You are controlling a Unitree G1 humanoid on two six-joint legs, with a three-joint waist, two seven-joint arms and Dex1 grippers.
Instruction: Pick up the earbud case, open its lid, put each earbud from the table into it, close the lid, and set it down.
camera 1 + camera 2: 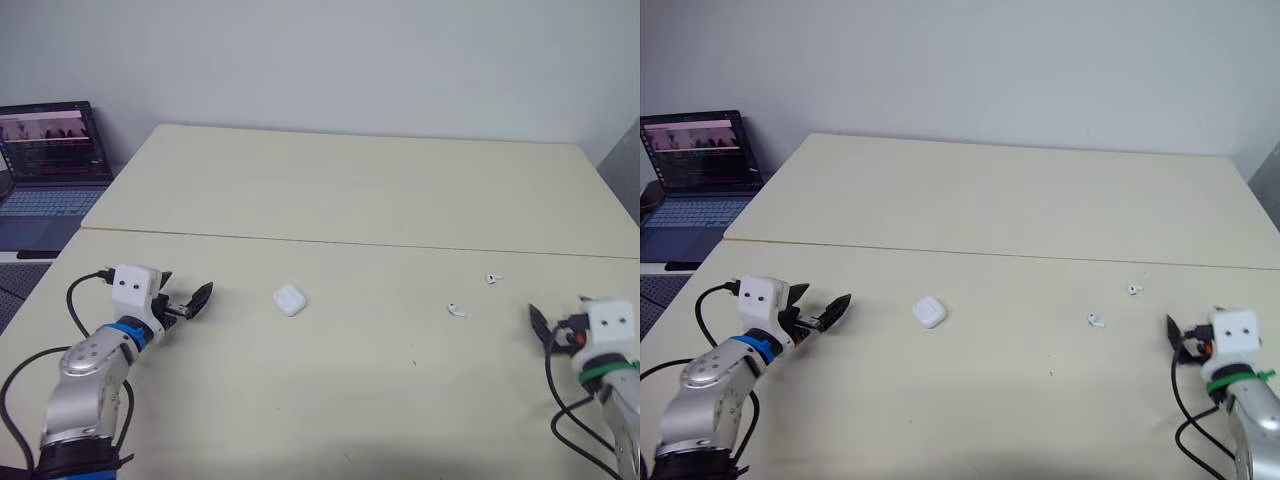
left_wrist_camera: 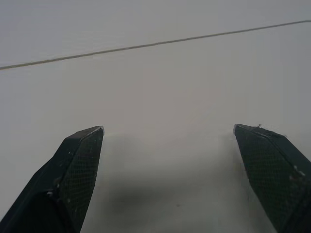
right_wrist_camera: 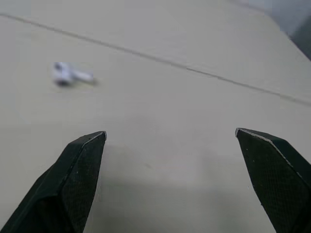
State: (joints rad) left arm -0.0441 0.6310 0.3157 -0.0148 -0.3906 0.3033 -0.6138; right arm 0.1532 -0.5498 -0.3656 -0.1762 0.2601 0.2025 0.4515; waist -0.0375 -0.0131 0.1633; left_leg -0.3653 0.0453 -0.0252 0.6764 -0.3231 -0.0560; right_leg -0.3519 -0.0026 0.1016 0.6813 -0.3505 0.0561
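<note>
The white earbud case lies lid shut on the cream table, near the middle. Two white earbuds rest to its right: one closer in, the other a bit farther back. My left gripper hovers low over the table to the left of the case, open and empty, its fingers pointing toward the case. At the right edge my right gripper is open and empty too, just right of the earbuds. The right wrist view has one earbud ahead of the spread fingertips.
An open laptop stands on a separate surface at the far left. A seam runs across the table behind the objects, where two tabletops meet. A pale wall rises behind the far tabletop.
</note>
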